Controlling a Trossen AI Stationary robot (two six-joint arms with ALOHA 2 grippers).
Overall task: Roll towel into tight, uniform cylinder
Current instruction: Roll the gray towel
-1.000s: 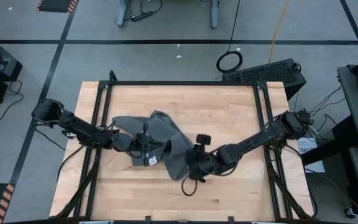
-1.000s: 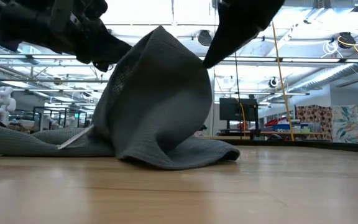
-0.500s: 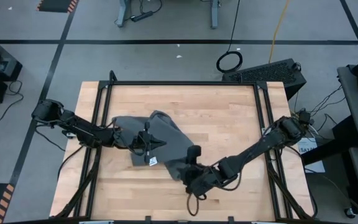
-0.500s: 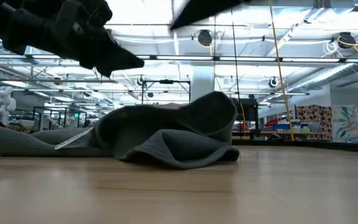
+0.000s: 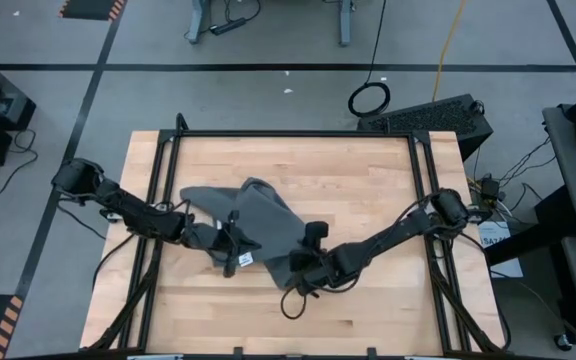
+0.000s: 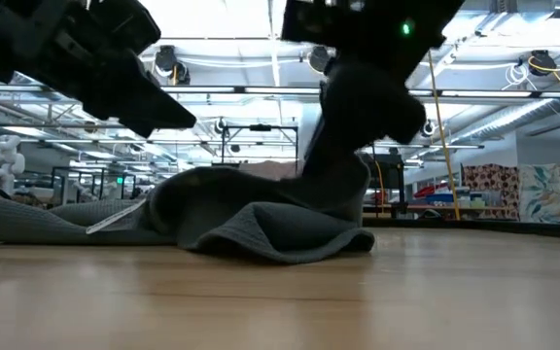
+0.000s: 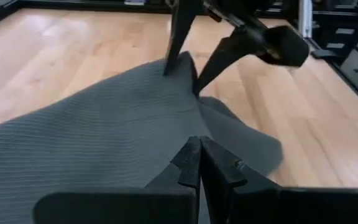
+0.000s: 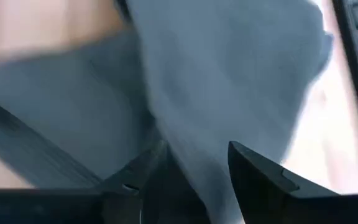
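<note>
On the pale wooden table (image 5: pixel 368 180), left of centre, the dark grey soft cloth towel (image 5: pixel 258 225) lies crumpled and unrolled. Above it the left gripper (image 7: pixel 199 163) hovers with fingers pressed together, holding nothing. At its near-right edge, the right gripper (image 5: pixel 298 268) stands parted over the cloth.

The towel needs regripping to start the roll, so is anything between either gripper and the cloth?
Nothing visible does. The towel lies crumpled and alone on the table; the left gripper and right gripper are right at it.
</note>
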